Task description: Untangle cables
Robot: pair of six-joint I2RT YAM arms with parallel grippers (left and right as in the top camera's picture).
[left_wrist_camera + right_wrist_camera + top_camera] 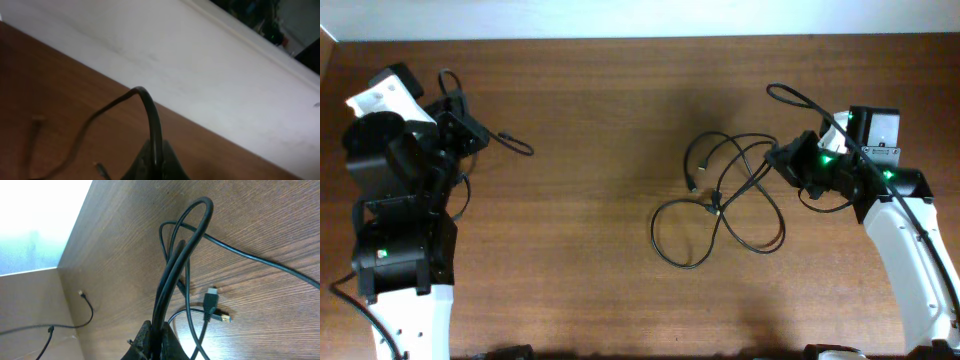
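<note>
- Your two thin black cables (pixel 717 208) lay in loose, overlapping loops on the brown wood-grain desk (pixel 590 200), right of centre.
- One gold-tipped plug (pixel 218 309) rested flat on the grain.
- Your right end effector (pixel 782 160) was pressed together just beside the tangle.
- Your left end effector (pixel 478 135) was pressed together too, well apart from it.

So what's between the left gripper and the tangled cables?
Mostly bare table; only a thin black wire loop lies beside the left gripper, far from the cables. The overhead view shows it.

Cables (pixel 718 208) tangled on table (pixel 590 150), right of centre.
</note>
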